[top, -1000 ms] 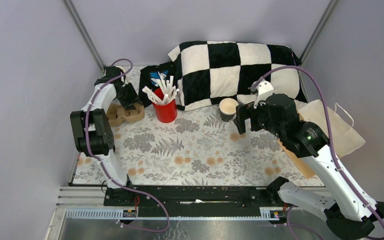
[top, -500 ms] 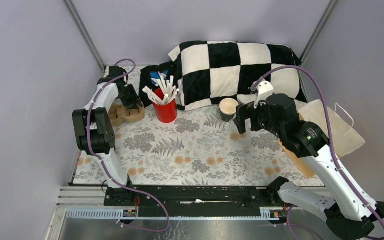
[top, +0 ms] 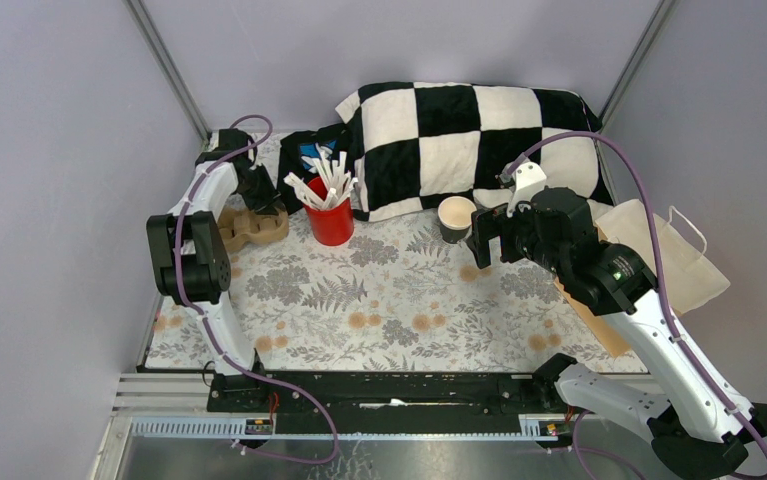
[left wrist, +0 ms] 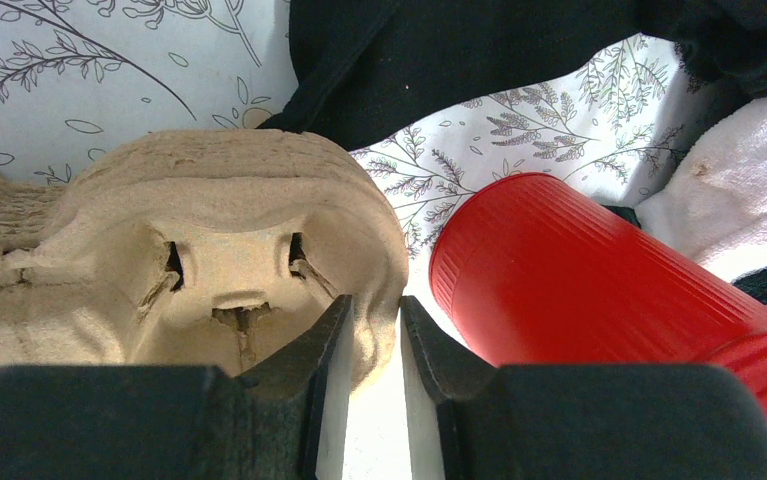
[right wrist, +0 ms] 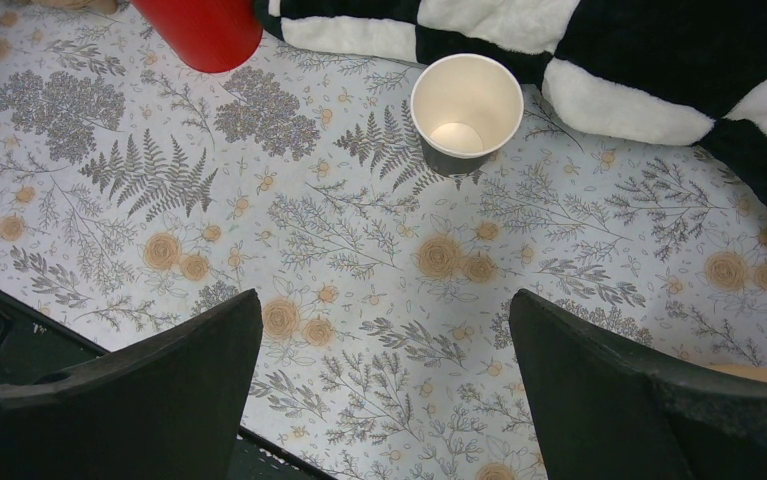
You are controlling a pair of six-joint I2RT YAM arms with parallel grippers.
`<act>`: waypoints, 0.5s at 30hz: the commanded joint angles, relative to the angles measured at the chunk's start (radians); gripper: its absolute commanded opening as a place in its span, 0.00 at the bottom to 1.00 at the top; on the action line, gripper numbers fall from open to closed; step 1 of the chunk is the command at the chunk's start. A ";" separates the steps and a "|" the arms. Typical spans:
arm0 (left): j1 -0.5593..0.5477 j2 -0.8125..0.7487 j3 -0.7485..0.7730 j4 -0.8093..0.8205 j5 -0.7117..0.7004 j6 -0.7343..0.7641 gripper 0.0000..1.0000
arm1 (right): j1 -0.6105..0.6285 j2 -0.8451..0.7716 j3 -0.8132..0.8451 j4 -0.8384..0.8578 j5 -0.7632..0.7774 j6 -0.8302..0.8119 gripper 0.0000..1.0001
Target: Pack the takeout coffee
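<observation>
**Open coffee cup stands by pillow**

The takeout coffee cup (right wrist: 466, 110) stands upright at the desk's (top: 389, 300) 1 o'clock, just beside the checkered pillow (top: 459, 140). The right claw (right wrist: 384, 305) hangs wide open near it. At 10 o'clock, the left claw (left wrist: 374, 312) is partly open at the cardboard carrier's rim, beside a red cup (left wrist: 599, 280).

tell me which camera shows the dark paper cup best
Right wrist view: the cup sits unblocked, open top showing its white inside, no lid. Top external shows it small and distant. Left wrist misses it.
</observation>
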 commanded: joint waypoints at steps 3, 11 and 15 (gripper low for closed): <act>-0.008 0.017 0.051 -0.003 -0.017 0.019 0.28 | 0.010 -0.001 0.026 0.031 0.010 -0.008 1.00; -0.013 0.030 0.064 -0.017 -0.024 0.026 0.31 | 0.010 -0.001 0.026 0.032 0.007 -0.006 1.00; -0.013 0.030 0.066 -0.022 -0.032 0.029 0.29 | 0.010 -0.001 0.024 0.032 0.007 -0.007 1.00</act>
